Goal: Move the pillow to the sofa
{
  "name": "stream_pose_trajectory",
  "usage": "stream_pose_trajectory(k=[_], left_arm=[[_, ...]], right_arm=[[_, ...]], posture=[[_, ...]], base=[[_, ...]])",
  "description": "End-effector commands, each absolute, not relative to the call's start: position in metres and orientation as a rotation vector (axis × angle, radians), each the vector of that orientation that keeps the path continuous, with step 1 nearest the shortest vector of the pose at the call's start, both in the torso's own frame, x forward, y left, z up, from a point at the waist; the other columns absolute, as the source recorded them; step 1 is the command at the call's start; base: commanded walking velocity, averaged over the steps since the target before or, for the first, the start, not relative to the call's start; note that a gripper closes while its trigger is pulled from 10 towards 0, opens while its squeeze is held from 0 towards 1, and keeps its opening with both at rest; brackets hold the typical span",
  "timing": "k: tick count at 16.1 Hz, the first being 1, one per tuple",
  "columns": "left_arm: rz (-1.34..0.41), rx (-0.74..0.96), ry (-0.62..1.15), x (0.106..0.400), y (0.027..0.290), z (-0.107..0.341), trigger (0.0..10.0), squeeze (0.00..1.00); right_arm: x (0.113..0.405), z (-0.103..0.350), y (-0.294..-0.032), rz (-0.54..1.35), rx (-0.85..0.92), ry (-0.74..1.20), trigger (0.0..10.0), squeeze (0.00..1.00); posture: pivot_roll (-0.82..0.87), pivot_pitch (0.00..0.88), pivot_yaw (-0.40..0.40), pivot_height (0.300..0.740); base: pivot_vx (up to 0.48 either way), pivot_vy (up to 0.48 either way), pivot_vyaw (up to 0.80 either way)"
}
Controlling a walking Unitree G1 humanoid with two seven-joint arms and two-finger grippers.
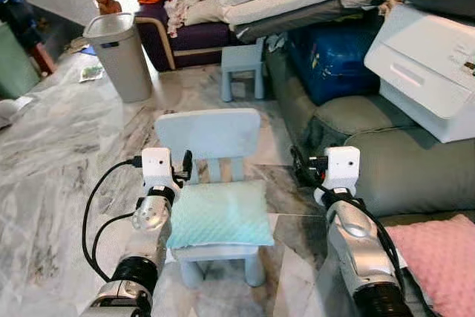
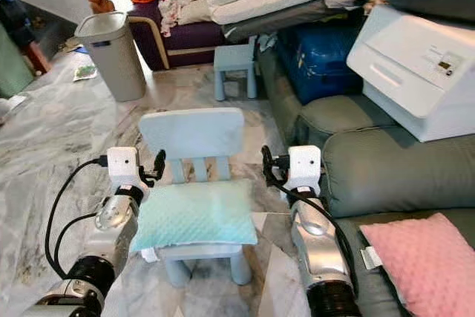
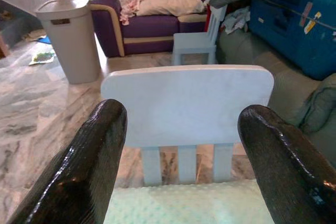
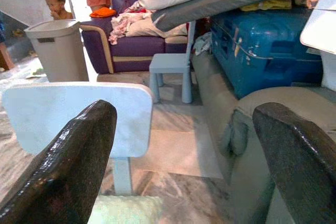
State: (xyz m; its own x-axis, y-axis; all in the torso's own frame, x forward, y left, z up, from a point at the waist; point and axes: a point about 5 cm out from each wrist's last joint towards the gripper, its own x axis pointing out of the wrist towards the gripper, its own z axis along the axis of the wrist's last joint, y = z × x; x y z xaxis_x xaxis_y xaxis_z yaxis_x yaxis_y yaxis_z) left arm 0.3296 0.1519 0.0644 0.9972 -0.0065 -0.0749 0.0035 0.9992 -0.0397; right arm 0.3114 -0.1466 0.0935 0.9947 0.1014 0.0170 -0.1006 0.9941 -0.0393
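The mint-green pillow [image 1: 220, 215] is seen lying flat on the seat of a small pale-blue chair [image 1: 208, 133] in the lower centre of the left eye view, with its long axis running across the frame, from one arm toward the other. The left gripper [image 1: 185, 165] is held just beside the pillow's upper left corner, its two black fingers [image 3: 79, 171] spread apart and nothing gripped, as shown in the left wrist view where the pillow's edge sits low between them. The right gripper [image 1: 298, 164] is poised off the pillow's right side, near but apart, its fingers likewise parted and empty, and pointed more toward the grey sofa [image 1: 415, 168] at centre right. The left gripper is judged the nearer. Since the pillow lies below and between both grippers, a lowering and closing-in from either end would be called for.
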Motion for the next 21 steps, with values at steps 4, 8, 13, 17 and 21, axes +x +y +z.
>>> stream_pose_trajectory(k=[4, 8, 13, 17, 21], left_arm=[[0.014, -0.052, 0.099, 0.3268, 0.1587, 0.0597, 10.0, 0.0], [0.013, -0.053, 0.097, 0.3268, 0.1587, 0.0601, 10.0, 0.0], [0.002, -0.061, 0.09, 0.3266, 0.1589, 0.0607, 10.0, 0.0], [-0.012, -0.075, 0.088, 0.3259, 0.1569, 0.0604, 10.0, 0.0], [-0.012, -0.077, 0.087, 0.3262, 0.1573, 0.0606, 10.0, 0.0]], right_arm=[[0.3107, 0.0983, -0.137, 0.143, -0.059, -0.045, 10.0, 0.0], [0.3111, 0.0989, -0.1367, 0.144, -0.052, -0.047, 10.0, 0.0], [0.3111, 0.0988, -0.1359, 0.147, -0.047, -0.046, 10.0, 0.0], [0.3101, 0.0995, -0.1354, 0.155, -0.057, -0.051, 10.0, 0.0], [0.3106, 0.1004, -0.1342, 0.163, -0.067, -0.06, 10.0, 0.0]], posture=[[-0.16, 0.0, 0.08, 0.74], [-0.16, 0.0, 0.081, 0.74], [-0.16, 0.0, 0.082, 0.74], [-0.16, 0.0, 0.081, 0.74], [-0.16, 0.0, 0.08, 0.74]], base=[[0.0, 0.0, 0.8], [0.0, 0.0, 0.52], [0.0, 0.0, 0.0], [0.127, 0.0, 0.0], [0.261, 0.0, 0.24]])
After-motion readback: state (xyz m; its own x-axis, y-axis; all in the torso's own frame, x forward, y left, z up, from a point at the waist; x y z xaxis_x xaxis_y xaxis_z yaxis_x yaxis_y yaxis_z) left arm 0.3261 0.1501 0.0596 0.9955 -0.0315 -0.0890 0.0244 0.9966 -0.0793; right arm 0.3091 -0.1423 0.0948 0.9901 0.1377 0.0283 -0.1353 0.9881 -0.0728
